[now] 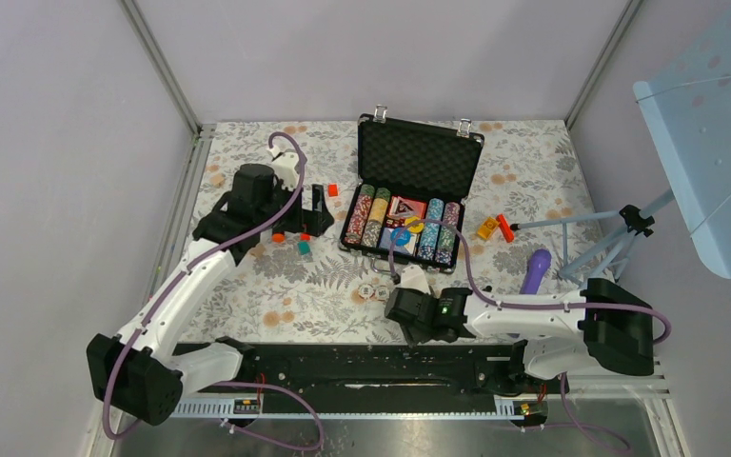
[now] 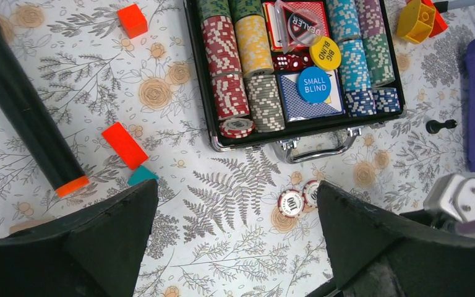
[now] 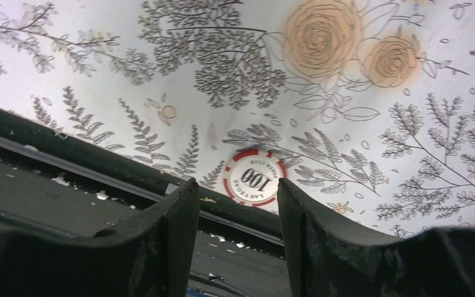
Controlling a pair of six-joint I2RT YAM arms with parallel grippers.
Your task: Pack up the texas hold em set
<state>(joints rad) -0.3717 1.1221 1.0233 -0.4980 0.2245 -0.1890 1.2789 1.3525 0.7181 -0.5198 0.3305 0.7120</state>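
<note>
The right gripper sits low over the floral tablecloth, its jaws partly apart with nothing clamped between them. A red-and-white poker chip marked 100 lies flat on the cloth just beyond the fingertips, in line with the gap and close to the black front rail; whether a finger touches it cannot be told. The left gripper hangs above the cloth with its jaws spread wide and empty. The black briefcase lies open at mid-table with its lid up. Its tray holds rows of striped chips, a blue-backed card deck, red dice, a yellow BIG BLIND button and a blue SMALL BLIND button. Two loose chips lie on the cloth just in front of the silver handle.
</note>
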